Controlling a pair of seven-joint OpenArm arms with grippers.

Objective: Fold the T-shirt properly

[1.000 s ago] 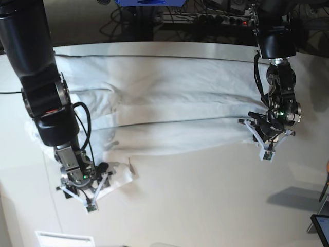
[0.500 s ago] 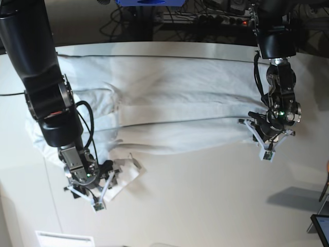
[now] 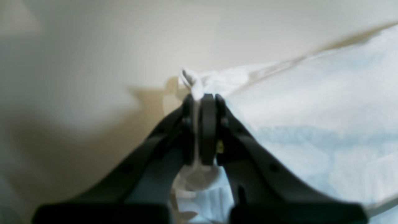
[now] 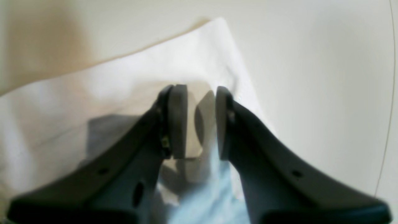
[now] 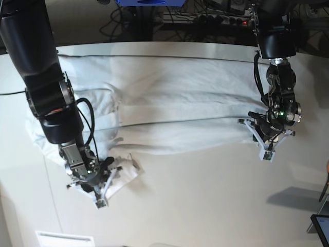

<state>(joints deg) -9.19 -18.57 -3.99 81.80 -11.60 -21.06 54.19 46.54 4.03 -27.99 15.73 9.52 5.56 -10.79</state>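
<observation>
We found the T-shirt [image 5: 175, 108] spread across the far half of the bench [image 5: 216, 206], white, wrinkled and folded lengthwise into a long band, with one small flap trailing toward the near edge on the base view's left. The left gripper [image 3: 199, 99] was pressed together on a bunched corner of the fabric at the band's other end; a tuft of cloth stood up past the fingertips in the left wrist view (this view was soft, but the pinch was plain). The right gripper [image 4: 194, 93] sat low over the trailing flap, its pads [image 4: 178, 121] standing a little apart with cloth beneath and between them. We could not tell whether they had hold of the cloth. In the base view the right gripper was down near bench level and the left was held higher, the two well apart from each other.
</observation>
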